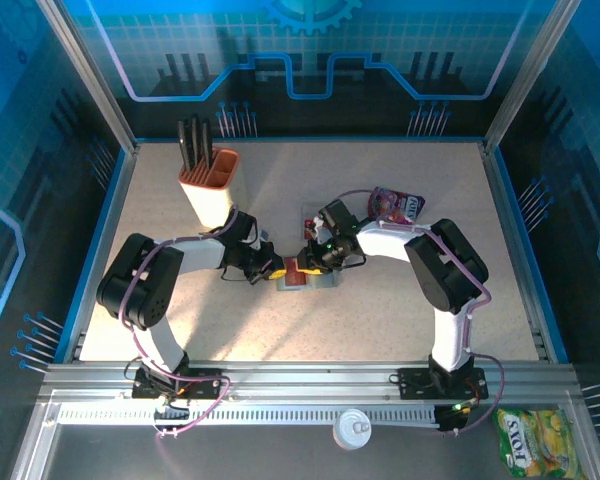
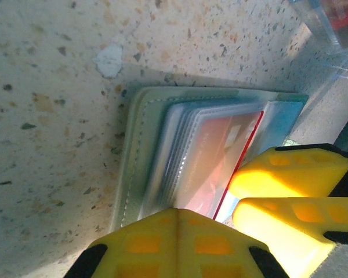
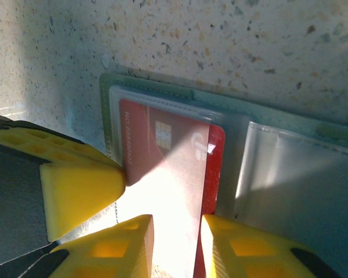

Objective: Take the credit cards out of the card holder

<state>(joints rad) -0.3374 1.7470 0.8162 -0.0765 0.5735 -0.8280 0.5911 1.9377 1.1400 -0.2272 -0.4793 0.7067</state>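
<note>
On the near rail, a small white round lid-like object (image 1: 352,430) sits near the middle. A yellow-green sweets packet (image 1: 535,440) lies at the near right corner. Beyond the arm bases, both arms bend inward and meet at the middle of the speckled surface (image 1: 410,320).

The card holder (image 1: 305,278) lies there, opened flat, with its grey-green cover down and its clear sleeves facing up. A red credit card (image 3: 162,156) with a chip sits in one sleeve. One side of the card pokes past the sleeve's edge.

The left tool (image 1: 276,268) comes in from the left with its yellow fingers pressed together. In the right wrist view, its tip touches the holder at the long edge of the red card. The right tool (image 3: 177,231) comes in from the right, just beside the left tool. Its two fingers stand a little apart, and the exposed edge of the red card runs between them. Glare washes out that spot, so I cannot tell whether the fingers actually clamp the card.

Farther back and to the right, a pink-magenta snack pouch (image 1: 395,205) lies flat, partly hidden by the right arm. At the far left, an orange-and-cream knife block stands tilted and holds black-handled knives (image 1: 195,140).
</note>
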